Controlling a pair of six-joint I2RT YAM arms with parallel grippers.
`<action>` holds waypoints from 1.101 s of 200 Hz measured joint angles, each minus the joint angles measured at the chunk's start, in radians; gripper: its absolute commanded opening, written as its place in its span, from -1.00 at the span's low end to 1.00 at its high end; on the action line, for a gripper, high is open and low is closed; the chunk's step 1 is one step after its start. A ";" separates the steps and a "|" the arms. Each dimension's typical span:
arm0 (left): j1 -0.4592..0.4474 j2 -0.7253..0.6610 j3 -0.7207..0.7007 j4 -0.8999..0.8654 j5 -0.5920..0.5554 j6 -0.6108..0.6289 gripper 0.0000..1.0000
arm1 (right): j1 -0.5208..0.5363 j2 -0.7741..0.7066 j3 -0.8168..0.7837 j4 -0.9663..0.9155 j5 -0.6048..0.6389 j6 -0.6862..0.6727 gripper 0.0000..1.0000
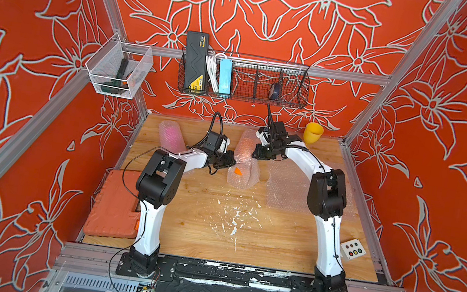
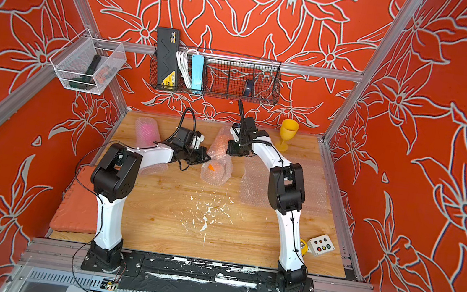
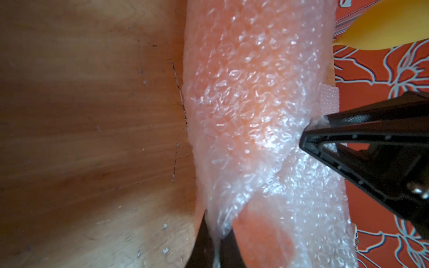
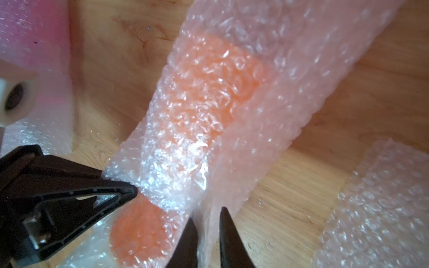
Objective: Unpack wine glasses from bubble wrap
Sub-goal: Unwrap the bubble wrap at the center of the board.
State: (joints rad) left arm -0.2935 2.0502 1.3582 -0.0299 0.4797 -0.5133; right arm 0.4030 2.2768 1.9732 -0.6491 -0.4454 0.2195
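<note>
One left end effector (image 4: 119,182) pinches bubble wrap (image 4: 209,116); case label (image 1: 196,81) unreadable.

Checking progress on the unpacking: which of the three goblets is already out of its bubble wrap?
The yellow goblet, standing bare and upright at the back. The orange goblet and the pink goblet lie inside rolls of bubble wrap.

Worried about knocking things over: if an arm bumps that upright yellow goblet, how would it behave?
The yellow goblet stands on a thin stem and small foot, so it would probably tip. Once down, its round bowl would likely roll.
</note>
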 measured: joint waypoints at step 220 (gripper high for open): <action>0.083 -0.079 -0.082 -0.008 -0.006 0.006 -0.83 | -0.056 -0.003 -0.079 0.022 0.043 0.018 -1.00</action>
State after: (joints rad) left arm -0.2104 1.9713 1.2766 -0.0380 0.4732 -0.5068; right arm 0.3473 2.2738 1.8942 -0.6273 -0.4026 0.2375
